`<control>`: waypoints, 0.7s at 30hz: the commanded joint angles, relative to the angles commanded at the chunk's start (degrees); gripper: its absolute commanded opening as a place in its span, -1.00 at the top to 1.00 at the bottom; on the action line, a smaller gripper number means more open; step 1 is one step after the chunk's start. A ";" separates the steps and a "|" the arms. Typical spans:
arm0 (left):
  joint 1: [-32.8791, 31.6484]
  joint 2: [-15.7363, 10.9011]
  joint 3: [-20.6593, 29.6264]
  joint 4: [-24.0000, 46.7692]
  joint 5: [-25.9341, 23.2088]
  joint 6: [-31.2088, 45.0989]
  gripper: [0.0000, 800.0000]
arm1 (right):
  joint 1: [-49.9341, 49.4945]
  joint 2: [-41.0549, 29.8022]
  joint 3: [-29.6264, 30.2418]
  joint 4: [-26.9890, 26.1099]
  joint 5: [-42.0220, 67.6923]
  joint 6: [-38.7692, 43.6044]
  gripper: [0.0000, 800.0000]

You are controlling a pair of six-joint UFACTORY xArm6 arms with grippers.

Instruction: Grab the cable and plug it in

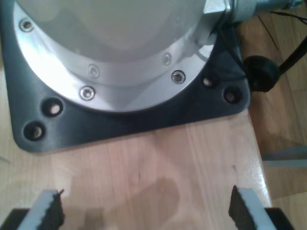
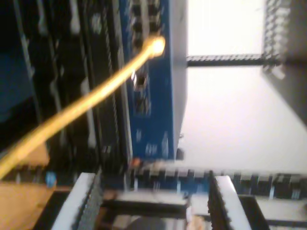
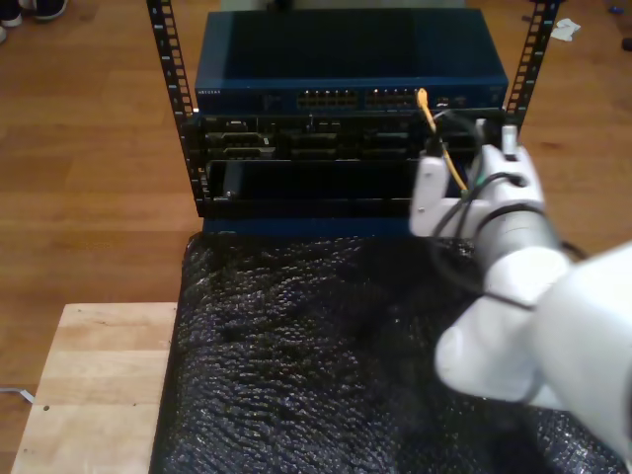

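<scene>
The yellow-orange cable (image 2: 81, 108) runs slanted up to the blue switch (image 2: 153, 96), and its tip (image 2: 154, 46) rests at the switch's row of ports. Whether the plug is fully seated I cannot tell. My second gripper (image 2: 153, 206) hangs just in front of the rack, open, with the cable off to one side of its fingers (image 2: 86, 201). In the exterior view the cable (image 3: 439, 138) leads from the switch (image 3: 346, 74) down past my second gripper (image 3: 466, 158). My first gripper (image 1: 146, 211) is open over bare wood, with nothing between its pads.
The switch tops a black rack (image 3: 296, 158) with perforated posts (image 3: 168, 69). A black textured mat (image 3: 316, 355) lies before it, with a wooden table (image 3: 89, 385) at the exterior view's lower left. An arm's black base plate (image 1: 129, 120) and silver flange (image 1: 120, 81) stand ahead of my first gripper.
</scene>
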 joint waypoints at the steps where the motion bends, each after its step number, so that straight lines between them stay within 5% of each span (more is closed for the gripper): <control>1: 0.00 0.00 0.00 0.00 0.00 0.00 -1.00 | -0.97 -1.41 0.70 -0.62 1.49 0.00 -0.39; 11: 0.00 0.00 0.00 0.00 0.00 0.00 -1.00 | -12.92 -15.47 2.64 -8.09 26.02 -3.96 -0.52; 21: 0.00 0.00 0.00 0.00 0.00 0.00 -1.00 | -29.01 -22.77 0.26 -9.05 51.16 -19.08 -0.62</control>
